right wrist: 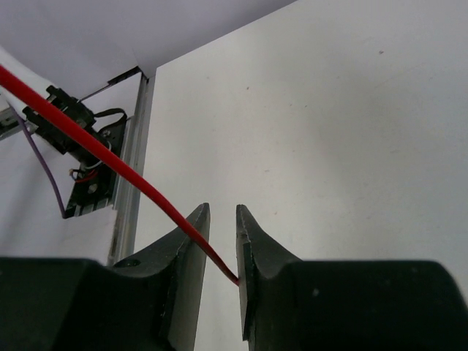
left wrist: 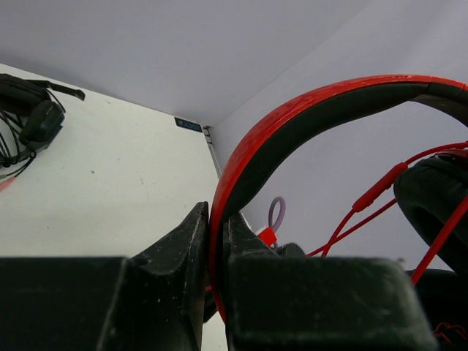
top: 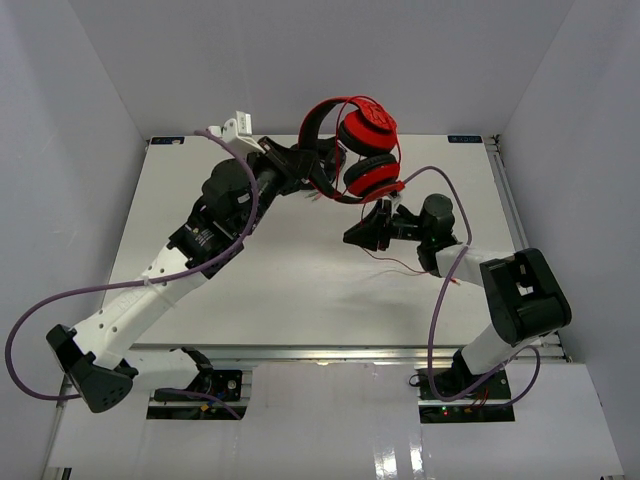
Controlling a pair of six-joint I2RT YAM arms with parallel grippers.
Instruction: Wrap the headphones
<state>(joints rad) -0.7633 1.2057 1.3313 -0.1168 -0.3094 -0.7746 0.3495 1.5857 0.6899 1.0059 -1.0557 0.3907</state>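
The red headphones (top: 368, 150) hang in the air over the table's far middle. My left gripper (top: 318, 165) is shut on the red headband (left wrist: 292, 117), which is pinched between its jaws (left wrist: 217, 219). The black ear padding (left wrist: 439, 212) and thin red cable (left wrist: 373, 194) show at the right of the left wrist view. The cable (top: 395, 262) trails down from the cups to the table. My right gripper (top: 352, 235) sits just below the cups, jaws a little apart. The cable (right wrist: 110, 157) runs down between them (right wrist: 223, 216) and touches the right finger's pad.
The white table (top: 300, 290) has a metal rail (top: 505, 200) along its right edge and white walls on three sides. Purple cables (top: 440, 290) loop from both arms. A black thing with wires shows at the far left of the left wrist view.
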